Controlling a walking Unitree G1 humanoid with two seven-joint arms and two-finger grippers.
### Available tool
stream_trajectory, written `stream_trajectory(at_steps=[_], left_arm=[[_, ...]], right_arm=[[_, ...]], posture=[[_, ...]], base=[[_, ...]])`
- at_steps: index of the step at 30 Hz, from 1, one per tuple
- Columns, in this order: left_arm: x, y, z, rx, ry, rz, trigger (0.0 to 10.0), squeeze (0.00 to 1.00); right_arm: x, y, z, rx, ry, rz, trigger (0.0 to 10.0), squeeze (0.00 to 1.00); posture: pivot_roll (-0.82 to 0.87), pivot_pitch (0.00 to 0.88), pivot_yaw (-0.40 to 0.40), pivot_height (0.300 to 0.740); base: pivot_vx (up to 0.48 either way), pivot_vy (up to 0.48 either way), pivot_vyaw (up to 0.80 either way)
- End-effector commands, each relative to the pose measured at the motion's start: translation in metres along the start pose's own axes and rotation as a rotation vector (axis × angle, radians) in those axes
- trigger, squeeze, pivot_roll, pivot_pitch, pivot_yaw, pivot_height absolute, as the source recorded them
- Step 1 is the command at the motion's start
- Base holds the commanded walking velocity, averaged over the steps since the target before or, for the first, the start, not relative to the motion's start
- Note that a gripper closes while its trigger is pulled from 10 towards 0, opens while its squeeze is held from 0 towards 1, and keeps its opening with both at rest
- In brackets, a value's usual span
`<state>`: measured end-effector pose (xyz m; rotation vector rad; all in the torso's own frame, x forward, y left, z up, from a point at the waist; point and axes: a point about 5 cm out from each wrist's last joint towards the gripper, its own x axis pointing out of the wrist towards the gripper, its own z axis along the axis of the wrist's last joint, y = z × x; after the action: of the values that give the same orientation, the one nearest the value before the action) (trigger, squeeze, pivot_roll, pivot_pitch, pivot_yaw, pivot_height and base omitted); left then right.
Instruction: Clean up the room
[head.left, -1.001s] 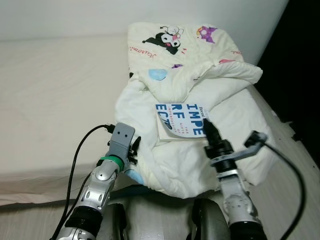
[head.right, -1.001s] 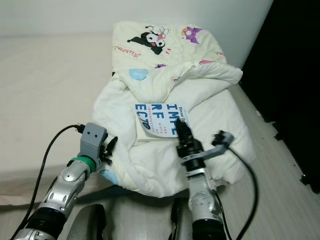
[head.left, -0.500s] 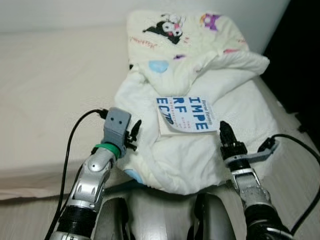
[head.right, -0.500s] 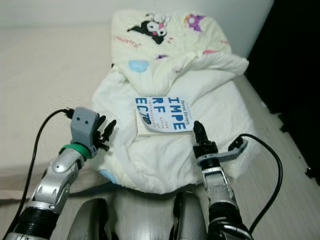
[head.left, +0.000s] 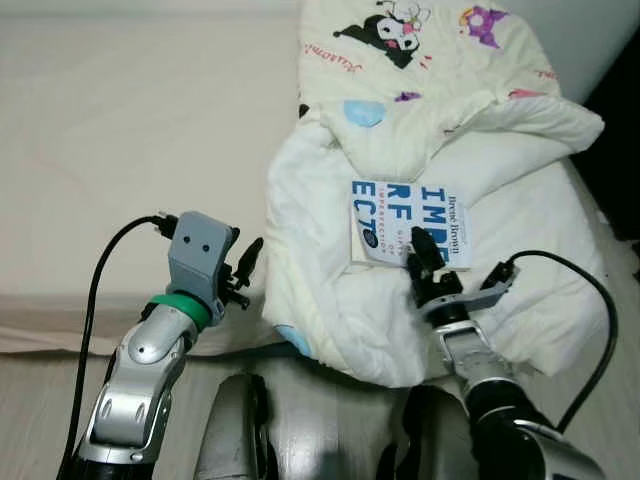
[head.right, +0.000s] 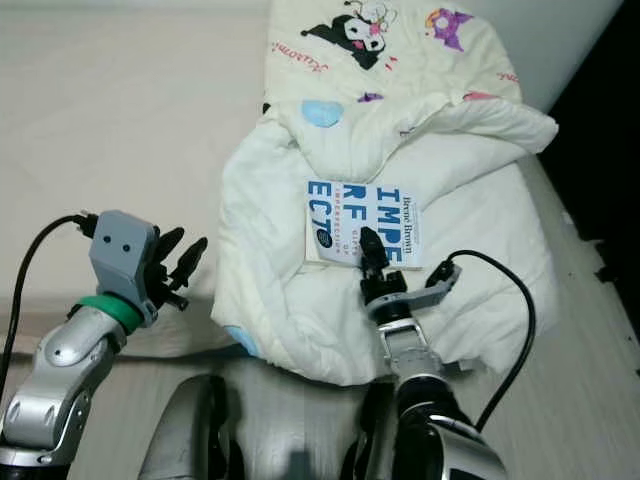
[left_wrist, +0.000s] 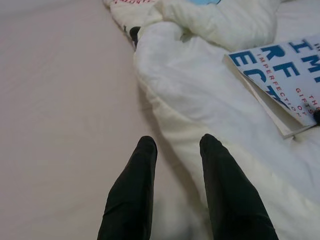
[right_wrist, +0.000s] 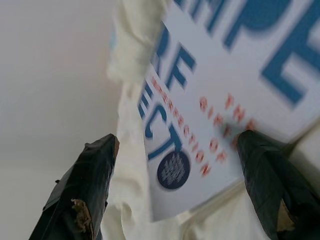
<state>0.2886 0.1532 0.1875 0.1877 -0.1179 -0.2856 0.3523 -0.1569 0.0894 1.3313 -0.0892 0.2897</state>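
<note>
Right claw (head.left: 423, 250) open at the book's near edge — book (head.left: 408, 222) lies flat on the duvet (head.left: 330, 290), on the bed (head.left: 120, 150).
Paperback: prob. light, stiff glossy cover, may slip — best pinched at the near edge w/ one finger under it; the puffy soft duvet will give. Left claw (left_wrist: 175, 145) open, idle over the smooth sheet just beside the duvet.
</note>
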Motion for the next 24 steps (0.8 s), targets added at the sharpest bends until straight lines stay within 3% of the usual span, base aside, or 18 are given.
stream_trajectory(at_steps=[1, 10, 13, 16, 19, 24], left_arm=[[-0.005, 0.001, -0.004, 0.004, 0.037, -0.006, 10.0, 0.0], [-0.007, 0.0, -0.002, 0.01, 0.066, -0.033, 10.0, 0.0], [-0.007, -0.002, -0.001, 0.007, 0.078, -0.038, 10.0, 0.0], [-0.006, -0.003, 0.001, 0.005, 0.082, -0.045, 10.0, 0.0], [-0.006, -0.003, 0.001, 0.005, 0.084, -0.046, 10.0, 0.0], [-0.005, -0.001, 0.004, 0.011, 0.09, -0.046, 10.0, 0.0]], right_arm=[[-0.013, -0.015, -0.011, 0.041, 0.008, -0.077, 10.0, 1.0], [-0.038, -0.033, -0.025, 0.063, 0.008, -0.121, 10.0, 1.0], [-0.052, -0.044, -0.014, 0.049, -0.047, -0.162, 10.0, 1.0], [-0.063, -0.052, 0.015, -0.009, -0.113, -0.211, 10.0, 1.0], [-0.063, -0.053, 0.019, -0.02, -0.119, -0.211, 10.0, 1.0], [-0.051, -0.042, 0.045, -0.095, -0.148, -0.167, 10.0, 1.0]], posture=[[0.34, 0.297, 0.089, 0.575], [0.33, 0.302, 0.107, 0.575], [0.32, 0.303, 0.112, 0.575], [0.32, 0.299, 0.125, 0.575], [0.32, 0.299, 0.125, 0.575], [0.33, 0.29, 0.133, 0.575]], base=[[0.0, 0.0, 0.0], [0.0, 0.0, 0.0], [0.0, 0.0, 0.0], [0.0, 0.0, 0.0], [0.0, 0.0, 0.0], [0.0, 0.0, 0.0]])
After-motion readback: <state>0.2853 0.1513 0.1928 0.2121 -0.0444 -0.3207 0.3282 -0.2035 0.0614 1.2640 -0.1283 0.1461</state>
